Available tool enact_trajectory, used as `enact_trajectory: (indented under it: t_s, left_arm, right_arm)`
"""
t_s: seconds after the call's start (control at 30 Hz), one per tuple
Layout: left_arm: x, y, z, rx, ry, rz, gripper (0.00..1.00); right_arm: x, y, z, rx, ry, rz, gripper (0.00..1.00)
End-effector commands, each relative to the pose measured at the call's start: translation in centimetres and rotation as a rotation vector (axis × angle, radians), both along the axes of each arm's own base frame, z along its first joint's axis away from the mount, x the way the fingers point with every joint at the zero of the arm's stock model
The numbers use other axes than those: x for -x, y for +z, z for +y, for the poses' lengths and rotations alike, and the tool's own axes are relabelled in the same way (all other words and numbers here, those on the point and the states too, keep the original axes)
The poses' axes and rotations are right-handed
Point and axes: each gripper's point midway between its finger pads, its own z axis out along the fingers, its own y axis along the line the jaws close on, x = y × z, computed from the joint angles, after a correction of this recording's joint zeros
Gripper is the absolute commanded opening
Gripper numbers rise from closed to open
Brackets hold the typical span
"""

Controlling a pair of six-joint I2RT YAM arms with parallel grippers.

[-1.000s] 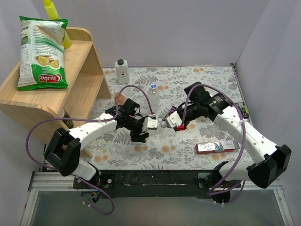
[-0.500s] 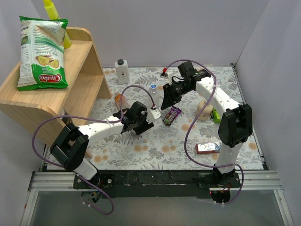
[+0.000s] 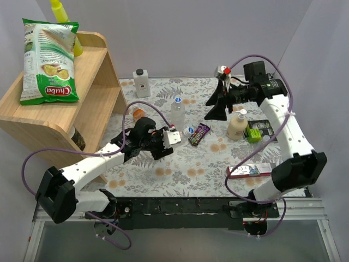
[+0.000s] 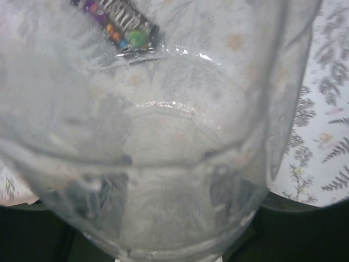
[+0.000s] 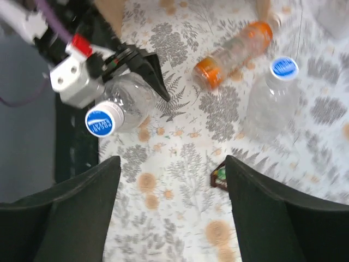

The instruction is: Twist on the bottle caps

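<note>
Right wrist view: the right hand is recorded with fingers spread wide, nothing held, standing high and well apart from the work. Ahead and to its left a blue cap is seen seated on the clear bottle, which is pinched by the left hand and lies on its side, cap end toward this hand. Beyond, the orange bottle lies on the tabletop, judged nearer the left arm.

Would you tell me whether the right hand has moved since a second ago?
Yes. The right hand has swung away from the box at the near edge, toward the far side, and now stands open.
</note>
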Motion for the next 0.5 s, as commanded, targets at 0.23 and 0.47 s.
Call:
enact_trajectory:
  t_s: [0.23,0.47]
  left_arm:
    - [4.4,1.0,-1.8,0.002,-0.362,0.117,0.00]
    - [4.5,1.3,-1.9,0.018,-0.373,0.106,0.00]
  right_arm:
    - [9.3,-1.2,2.0,0.080,0.530,-0.947,0.68]
    - [11.3,-2.0,2.6,0.082,0.634,-1.012,0.65]
